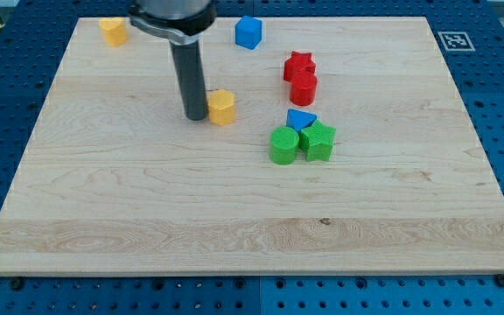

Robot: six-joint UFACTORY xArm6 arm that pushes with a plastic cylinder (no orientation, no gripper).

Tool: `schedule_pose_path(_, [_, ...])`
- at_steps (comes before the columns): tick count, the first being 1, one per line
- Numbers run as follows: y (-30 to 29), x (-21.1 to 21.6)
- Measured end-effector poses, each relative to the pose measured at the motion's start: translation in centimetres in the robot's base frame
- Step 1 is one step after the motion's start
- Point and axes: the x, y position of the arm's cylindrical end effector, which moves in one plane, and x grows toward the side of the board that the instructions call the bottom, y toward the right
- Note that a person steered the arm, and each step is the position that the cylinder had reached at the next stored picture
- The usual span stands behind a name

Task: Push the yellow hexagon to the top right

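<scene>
Resting on the wooden board, my tip sat just to the view's left of the yellow hexagon, touching it or nearly so; contact could not be told for sure. The rod had no jaws, so it held nothing, only stood beside the block. The yellow hexagon lay a bit left of the board's middle, in the upper half.

Everything else placed from that yellow hexagon: a second yellow block, shape unclear, was far up and to the view's left, near the board's top edge. A blue cube was up and slightly right, also near the top edge. A red star and a red cylinder were to the right and a little up, the two touching. Lower right sat a tight cluster: blue triangle, green cylinder, green star. A marker tag sat just off the board's top right corner, well apart.
</scene>
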Motion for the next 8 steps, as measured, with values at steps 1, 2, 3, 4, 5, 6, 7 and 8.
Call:
schedule_pose_path(1, [3.8, 0.0])
schedule_pose_path(2, [7.6, -0.2])
schedule_pose_path(3, [9.7, -0.4])
schedule_pose_path(4, [8.9, -1.6])
schedule_pose_path(5, [10.2, -2.9])
schedule_pose_path(6, [14.8, -1.8])
schedule_pose_path(7, [18.8, 0.2])
schedule_pose_path(8, [22.1, 0.4])
